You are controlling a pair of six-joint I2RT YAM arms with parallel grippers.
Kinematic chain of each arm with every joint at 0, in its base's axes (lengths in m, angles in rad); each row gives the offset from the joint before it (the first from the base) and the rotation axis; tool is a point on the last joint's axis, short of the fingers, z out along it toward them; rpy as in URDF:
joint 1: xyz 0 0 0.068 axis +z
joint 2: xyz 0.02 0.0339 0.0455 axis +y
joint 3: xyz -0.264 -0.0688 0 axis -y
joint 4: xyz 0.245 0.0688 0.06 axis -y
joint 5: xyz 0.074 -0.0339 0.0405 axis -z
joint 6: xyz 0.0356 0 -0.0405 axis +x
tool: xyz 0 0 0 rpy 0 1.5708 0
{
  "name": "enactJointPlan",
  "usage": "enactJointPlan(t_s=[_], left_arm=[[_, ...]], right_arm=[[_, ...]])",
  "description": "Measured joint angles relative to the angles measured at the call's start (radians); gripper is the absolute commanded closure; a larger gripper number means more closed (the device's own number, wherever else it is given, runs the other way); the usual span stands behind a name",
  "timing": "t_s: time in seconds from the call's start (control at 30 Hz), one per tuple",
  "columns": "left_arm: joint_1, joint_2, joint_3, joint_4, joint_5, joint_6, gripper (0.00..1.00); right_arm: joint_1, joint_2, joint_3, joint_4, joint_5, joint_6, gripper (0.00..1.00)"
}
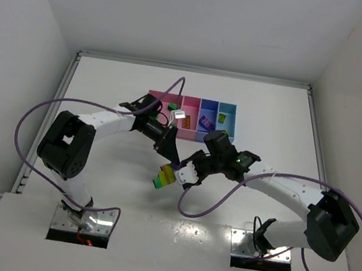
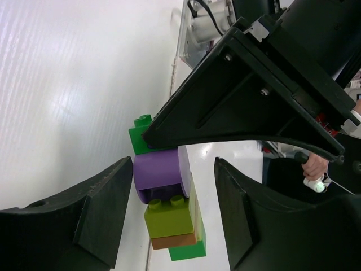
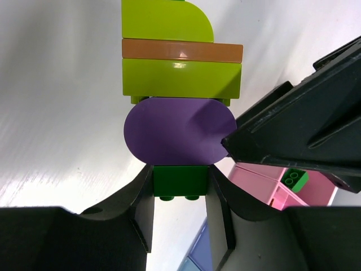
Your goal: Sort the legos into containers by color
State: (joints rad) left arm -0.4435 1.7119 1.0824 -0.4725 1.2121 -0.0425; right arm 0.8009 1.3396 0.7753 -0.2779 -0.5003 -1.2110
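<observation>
Partway, our right gripper [image 3: 180,175] is pinching the clump [image 1: 166,176]; of the left gripper [image 2: 174,169] we cannot tell. A few legos [image 1: 205,121] are lying sorted.

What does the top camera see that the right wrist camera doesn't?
Only the top view: most of the light blue plastic bin at the row's end. Only the right wrist view: the right gripper pinching the dark green plastic brick at the clump's end. Both: the multicoloured clump of studded plastic bricks and the wide pink plastic bin holding a small green brick.
</observation>
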Motion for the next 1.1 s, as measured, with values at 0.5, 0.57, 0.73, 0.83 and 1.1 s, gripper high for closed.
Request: enactJointPlan(t_s=[0.5,0.57,0.73,0.83,1.1], left_arm=[[-0.047,0.01,0.014,-0.033,-0.068,0.05,0.91],[-0.049,0.01,0.016,-0.037,-0.074,0.054,0.97],[-0.052,0.003,0.014,-0.032,-0.086,0.072,1.0],[-0.057,-0.035,-0.01,-0.044,-0.095,0.087,1.0],[-0.069,-0.132,-0.053,-0.066,-0.141,0.114,1.0]], right_arm=[[0.0,0.0,0.017,-0.055,-0.01,-0.04,1.0],[0.0,0.0,0.017,-0.059,-0.008,-0.044,1.0],[-0.015,-0.001,0.013,-0.057,0.0,-0.049,1.0],[-0.074,-0.013,-0.01,-0.035,0.037,-0.05,1.0],[-0.225,-0.031,-0.049,0.028,0.083,0.008,1.0]])
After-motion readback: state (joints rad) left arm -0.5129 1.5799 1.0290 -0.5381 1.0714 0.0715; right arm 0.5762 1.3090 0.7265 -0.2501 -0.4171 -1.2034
